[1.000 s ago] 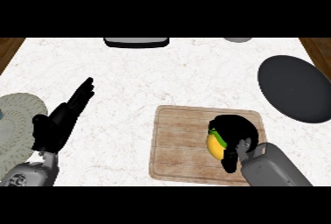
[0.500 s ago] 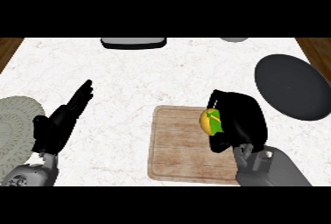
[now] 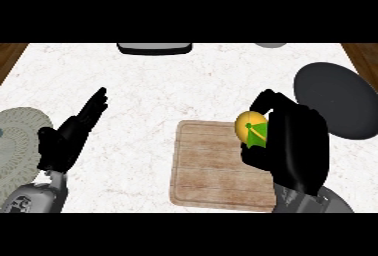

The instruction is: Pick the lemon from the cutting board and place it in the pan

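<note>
Lemon point(image 3: 249, 126): yellow with a green patch on its lower right side, enclosed by the curled fingers and thumb of the right hand point(image 3: 291, 145), which wraps it from the right and from below. The lemon sits at the upper right corner of the wooden cutting board point(image 3: 214, 167); whether it touches the board cannot be determined from this view. The pan point(image 3: 336, 100), a dark round vessel, lies on the table point(image 3: 184, 85) just to the right of the right hand, near the table's right edge. The left hand point(image 3: 70, 137) shows at the lower left, fingers straight and holding nothing, beside a grey-green round plate point(image 3: 18, 145) at the left edge. Two grey objects stand partly visible at the table's far edge.
</note>
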You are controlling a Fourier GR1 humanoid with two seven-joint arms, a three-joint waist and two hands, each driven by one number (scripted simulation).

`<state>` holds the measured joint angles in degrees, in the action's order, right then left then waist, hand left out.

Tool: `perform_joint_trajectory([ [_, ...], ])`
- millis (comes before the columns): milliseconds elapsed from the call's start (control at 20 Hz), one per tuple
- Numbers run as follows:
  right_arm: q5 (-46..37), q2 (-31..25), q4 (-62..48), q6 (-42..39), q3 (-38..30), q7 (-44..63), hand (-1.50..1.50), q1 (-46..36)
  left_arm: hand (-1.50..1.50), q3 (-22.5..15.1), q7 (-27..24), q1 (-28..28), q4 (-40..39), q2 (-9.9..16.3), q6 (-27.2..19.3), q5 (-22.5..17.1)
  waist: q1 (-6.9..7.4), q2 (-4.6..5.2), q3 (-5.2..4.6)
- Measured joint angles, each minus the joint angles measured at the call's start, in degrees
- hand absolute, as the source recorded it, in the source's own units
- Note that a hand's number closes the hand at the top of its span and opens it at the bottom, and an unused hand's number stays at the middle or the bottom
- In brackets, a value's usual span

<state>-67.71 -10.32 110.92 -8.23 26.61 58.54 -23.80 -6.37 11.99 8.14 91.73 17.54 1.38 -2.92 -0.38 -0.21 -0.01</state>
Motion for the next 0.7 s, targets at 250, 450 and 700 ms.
perform_joint_trajectory([
  [250, -0.46, 0.2, -1.13, 8.26, -6.33, -2.81, 1.5, 3.43, 0.0, -0.09, -0.26, -0.13, 0.07, -0.57, 0.12, 0.94, 0.23, 0.22, 0.04],
  [450, 3.98, -0.57, -5.54, 15.6, -13.72, -8.5, 1.5, 4.4, 0.0, -0.22, 0.01, 0.24, 0.18, -1.55, 0.06, 1.47, 0.42, 0.31, 0.05],
  [700, 9.06, -3.94, -15.82, 22.41, -22.16, -18.06, 1.5, 3.7, 0.0, 0.42, -0.54, -0.38, 0.4, -1.7, 1.01, 1.9, 0.66, 0.36, 0.05],
])
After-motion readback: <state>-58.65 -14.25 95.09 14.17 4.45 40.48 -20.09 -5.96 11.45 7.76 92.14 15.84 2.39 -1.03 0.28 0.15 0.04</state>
